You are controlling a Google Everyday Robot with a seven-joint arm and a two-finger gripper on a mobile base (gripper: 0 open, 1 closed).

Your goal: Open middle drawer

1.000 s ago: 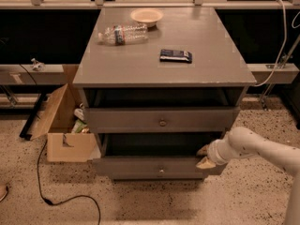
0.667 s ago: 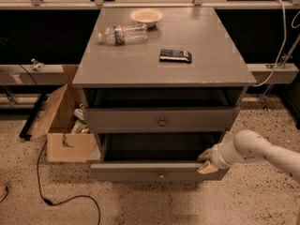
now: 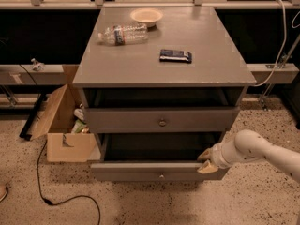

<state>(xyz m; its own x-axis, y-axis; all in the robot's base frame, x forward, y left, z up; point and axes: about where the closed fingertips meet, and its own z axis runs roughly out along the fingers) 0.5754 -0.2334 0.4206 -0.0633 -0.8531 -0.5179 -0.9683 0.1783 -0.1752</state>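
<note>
Find the middle drawer (image 3: 140,171) directly below the top drawer (image 3: 140,118); it projects forward, partly open. The claw (image 3: 206,161) sits at its front's right end, away from the knob (image 3: 161,176), probably for edge purchase. Its fingers are partly open.

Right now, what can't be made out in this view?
Camera view:
Bottom drawer: hidden beneath the open middle drawer.
Middle drawer's inside: too dark, shadowed by the top drawer.
Arm behind the gripper at the middle drawer's right end: cut off by the right edge.
Packet label: too small.
</note>
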